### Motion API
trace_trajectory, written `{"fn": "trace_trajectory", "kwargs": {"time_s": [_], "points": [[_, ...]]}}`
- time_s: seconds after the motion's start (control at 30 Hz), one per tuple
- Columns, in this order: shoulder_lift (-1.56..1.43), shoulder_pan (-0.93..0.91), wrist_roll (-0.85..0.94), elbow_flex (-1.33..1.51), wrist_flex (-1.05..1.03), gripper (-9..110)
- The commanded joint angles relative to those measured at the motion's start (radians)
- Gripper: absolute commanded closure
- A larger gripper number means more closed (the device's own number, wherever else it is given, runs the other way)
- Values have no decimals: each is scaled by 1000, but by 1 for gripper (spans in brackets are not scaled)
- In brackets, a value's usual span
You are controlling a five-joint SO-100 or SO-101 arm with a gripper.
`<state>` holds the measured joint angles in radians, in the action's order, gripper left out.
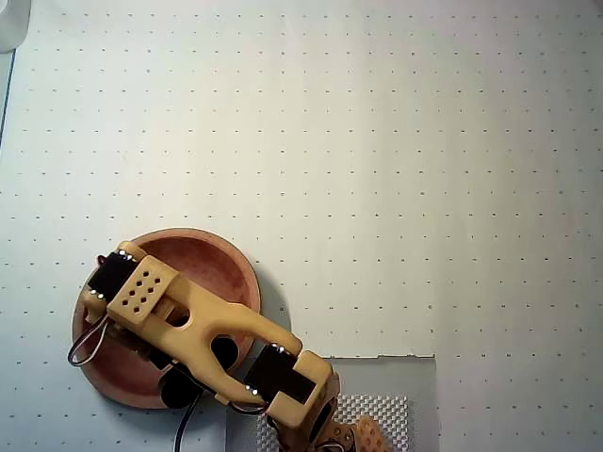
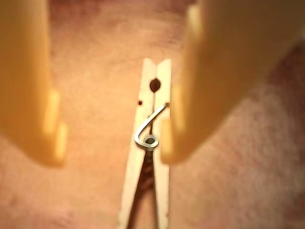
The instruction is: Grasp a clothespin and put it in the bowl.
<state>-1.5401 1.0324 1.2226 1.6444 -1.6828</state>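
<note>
In the wrist view the clothespin (image 2: 147, 157) lies flat on the reddish-brown floor of the bowl (image 2: 95, 71), its metal spring facing up. My gripper (image 2: 112, 152) hangs just above it and is open. The clothespin sits close beside the right finger (image 2: 190, 109), while the left finger (image 2: 33, 105) stands well apart from it. From overhead, the yellow arm (image 1: 207, 330) reaches over the bowl (image 1: 212, 259) at the lower left and covers much of it. There the clothespin and the fingertips are hidden under the wrist.
A white dotted mat (image 1: 377, 169) covers the table. A grey perforated plate (image 1: 386, 410) holds the arm's base at the bottom edge. A cable loop (image 1: 85, 348) hangs off the bowl's left side. A white object (image 1: 11, 24) sits in the top left corner.
</note>
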Motion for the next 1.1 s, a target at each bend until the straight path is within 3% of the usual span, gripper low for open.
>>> {"fn": "trace_trajectory", "kwargs": {"time_s": [0.0,0.33,0.63,1.07], "points": [[-20,3,3,-57,3,90],[-149,-121,5,-121,-11,104],[-322,-285,6,-130,-11,105],[-568,-799,-14,-141,8,105]]}}
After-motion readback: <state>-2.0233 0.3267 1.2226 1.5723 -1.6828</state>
